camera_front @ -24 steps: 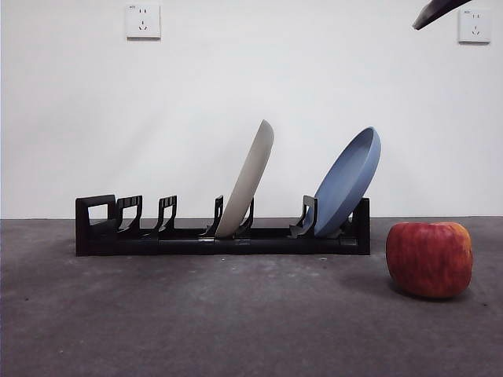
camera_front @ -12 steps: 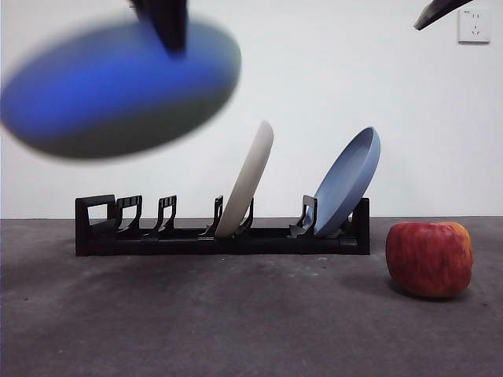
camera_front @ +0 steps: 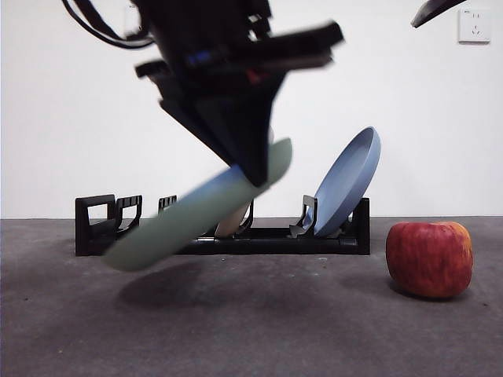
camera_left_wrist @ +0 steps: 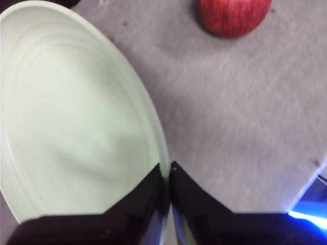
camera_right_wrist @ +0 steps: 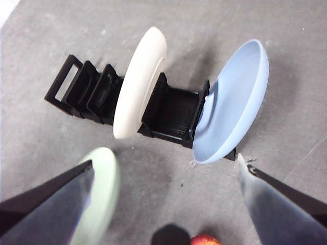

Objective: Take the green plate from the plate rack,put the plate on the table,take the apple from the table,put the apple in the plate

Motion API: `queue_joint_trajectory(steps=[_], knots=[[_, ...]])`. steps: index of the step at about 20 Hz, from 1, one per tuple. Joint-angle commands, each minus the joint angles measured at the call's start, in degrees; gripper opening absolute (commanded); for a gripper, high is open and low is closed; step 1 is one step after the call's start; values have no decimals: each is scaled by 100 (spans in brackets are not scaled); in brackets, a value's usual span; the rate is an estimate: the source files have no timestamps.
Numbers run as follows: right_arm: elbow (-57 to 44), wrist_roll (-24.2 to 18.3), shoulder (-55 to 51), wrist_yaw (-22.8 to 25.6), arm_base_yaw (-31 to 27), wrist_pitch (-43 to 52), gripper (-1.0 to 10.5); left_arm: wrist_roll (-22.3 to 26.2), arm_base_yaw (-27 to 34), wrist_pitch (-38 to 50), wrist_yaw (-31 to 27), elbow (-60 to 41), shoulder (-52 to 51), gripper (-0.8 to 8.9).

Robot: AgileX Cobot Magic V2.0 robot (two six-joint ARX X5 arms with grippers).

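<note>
My left gripper (camera_front: 258,174) is shut on the rim of the green plate (camera_front: 189,212) and holds it tilted just above the table (camera_front: 251,330), in front of the plate rack (camera_front: 94,228). In the left wrist view the jaws (camera_left_wrist: 166,173) pinch the plate's edge (camera_left_wrist: 71,117). The apple (camera_front: 429,258) rests on the table to the right of the rack and also shows in the left wrist view (camera_left_wrist: 232,15). My right gripper (camera_right_wrist: 164,161) is open and empty, high above the rack (camera_right_wrist: 168,115); it shows as a black tip (camera_front: 436,9) at the top right.
A cream-white plate (camera_right_wrist: 139,81) stands in the middle of the rack, partly hidden behind the green plate in the front view. A blue plate (camera_front: 350,181) leans at the rack's right end. Wall sockets are on the back wall.
The left arm has come down from the upper left with the green plate, now low in front of the rack. The apple, rack and right arm have not moved.
</note>
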Motion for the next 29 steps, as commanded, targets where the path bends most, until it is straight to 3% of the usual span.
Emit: queue_joint_trajectory(steps=[1, 3, 13, 18, 21, 29], knots=[[17, 85, 17, 4, 4, 96, 469, 175, -13, 168, -120, -31, 365, -9], [20, 101, 17, 4, 4, 127, 469, 236, -13, 166, -365, -31, 723, -9], [20, 103, 17, 7, 4, 201, 469, 334, -31, 354, -262, -31, 1775, -9], [20, 101, 17, 4, 4, 188, 469, 334, -22, 131, -155, 59, 1707, 5], [20, 103, 17, 4, 4, 175, 469, 334, -24, -15, -155, 238, 1602, 164], [17, 168, 17, 7, 4, 61, 469, 511, -96, -1119, -146, 1488, 1088, 167]])
